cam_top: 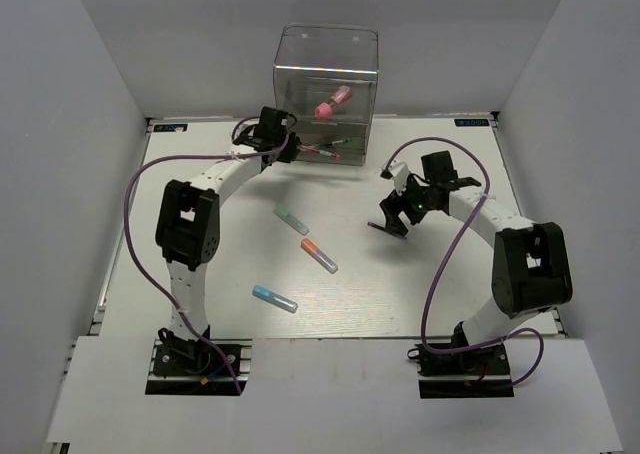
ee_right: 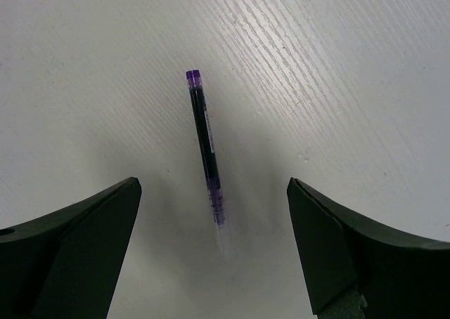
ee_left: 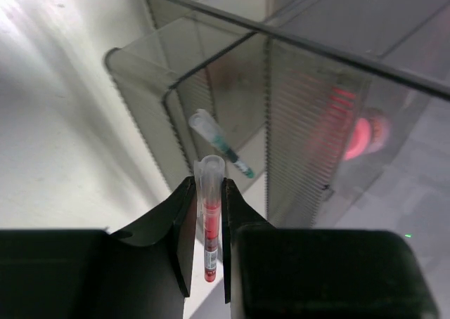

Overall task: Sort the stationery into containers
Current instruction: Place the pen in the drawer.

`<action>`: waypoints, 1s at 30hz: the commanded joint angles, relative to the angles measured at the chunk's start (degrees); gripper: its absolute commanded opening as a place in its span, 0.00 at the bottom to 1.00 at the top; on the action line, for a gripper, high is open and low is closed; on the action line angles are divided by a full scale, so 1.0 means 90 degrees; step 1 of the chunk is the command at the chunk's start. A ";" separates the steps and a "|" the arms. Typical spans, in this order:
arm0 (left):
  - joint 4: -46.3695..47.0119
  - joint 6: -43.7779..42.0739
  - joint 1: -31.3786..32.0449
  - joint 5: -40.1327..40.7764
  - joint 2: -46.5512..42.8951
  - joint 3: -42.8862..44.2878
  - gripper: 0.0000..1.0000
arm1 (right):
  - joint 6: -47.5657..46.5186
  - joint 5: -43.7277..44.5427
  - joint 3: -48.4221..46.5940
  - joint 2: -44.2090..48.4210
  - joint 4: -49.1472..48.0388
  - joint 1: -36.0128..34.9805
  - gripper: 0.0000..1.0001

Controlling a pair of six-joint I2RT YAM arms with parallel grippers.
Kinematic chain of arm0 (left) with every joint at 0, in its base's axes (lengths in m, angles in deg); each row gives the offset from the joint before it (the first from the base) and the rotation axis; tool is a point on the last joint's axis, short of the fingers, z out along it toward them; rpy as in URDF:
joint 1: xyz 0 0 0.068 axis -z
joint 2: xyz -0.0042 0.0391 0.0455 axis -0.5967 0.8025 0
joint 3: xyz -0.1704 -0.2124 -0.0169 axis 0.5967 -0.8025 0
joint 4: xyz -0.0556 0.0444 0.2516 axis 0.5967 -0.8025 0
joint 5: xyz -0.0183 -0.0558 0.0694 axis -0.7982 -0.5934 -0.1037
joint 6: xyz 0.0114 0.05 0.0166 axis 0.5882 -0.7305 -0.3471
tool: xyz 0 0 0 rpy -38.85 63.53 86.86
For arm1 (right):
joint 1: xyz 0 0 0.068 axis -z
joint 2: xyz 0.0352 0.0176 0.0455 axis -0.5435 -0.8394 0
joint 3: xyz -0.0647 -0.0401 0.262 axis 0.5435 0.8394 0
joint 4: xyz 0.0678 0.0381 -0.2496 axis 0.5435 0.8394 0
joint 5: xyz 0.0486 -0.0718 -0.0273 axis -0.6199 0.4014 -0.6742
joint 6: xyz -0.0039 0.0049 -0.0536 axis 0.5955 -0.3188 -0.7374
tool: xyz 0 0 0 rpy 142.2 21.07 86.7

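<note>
The left jaws are clamped on a thin clear pen with red ink (ee_left: 209,220), held at the lower front of the tall clear plastic drawer box (cam_top: 328,74). A blue-capped translucent marker (cam_top: 274,297), a green-capped marker (cam_top: 292,219) and an orange-capped marker (cam_top: 319,255) lie apart mid-surface. The right jaws stand wide apart over a thin purple pen (ee_right: 206,136) lying flat on the white surface (ee_right: 351,66).

white desk (cam_top: 400,294) with loose stationery and a clear box (cam_top: 327,74)
green-capped marker (cam_top: 291,219), orange-capped marker (cam_top: 319,255) and blue-capped marker (cam_top: 274,297) lie apart near the middle; a thin purple pen (ee_right: 206,147) lies flat; the box stands at the far edge.
</note>
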 commanded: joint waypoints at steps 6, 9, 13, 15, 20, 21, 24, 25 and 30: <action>0.0542 0.0500 -0.0017 0.0080 -0.0210 0.0204 0.00 | -0.0057 -0.0003 0.0245 0.0265 -0.0215 0.0052 0.90; 0.0406 0.0558 -0.0017 0.0139 -0.0113 0.0388 0.00 | -0.0028 -0.0052 0.0245 0.0245 -0.0234 0.0052 0.90; 0.0084 0.0558 0.0041 0.0402 0.0209 0.0897 0.00 | -0.0018 -0.0042 0.0245 0.0236 -0.0244 0.0052 0.90; -0.0004 0.0558 0.0041 0.0461 0.0356 0.1169 0.00 | -0.0018 -0.0052 0.0245 0.0206 -0.0264 0.0052 0.90; -0.0239 0.0558 0.0041 0.0461 0.0669 0.1580 0.30 | 0.0030 -0.0130 0.0216 0.0128 -0.0244 0.0032 0.90; -0.0317 0.0558 0.0041 0.0461 0.0669 0.1581 0.34 | 0.0030 -0.0120 0.0186 0.0099 -0.0235 0.0052 0.90; -0.0376 0.0500 0.0041 0.0461 0.0669 0.1581 0.46 | -0.0077 -0.0208 0.0099 -0.0008 -0.0157 0.0013 0.90; -0.0376 0.0500 0.0041 0.0461 0.0669 0.1581 0.47 | -0.0164 -0.0237 0.0079 -0.0047 -0.0079 0.0003 0.90; -0.0376 0.0441 0.0041 0.0461 0.0610 0.1523 0.54 | -0.0584 -0.0325 -0.0126 -0.0311 0.0146 -0.0036 0.90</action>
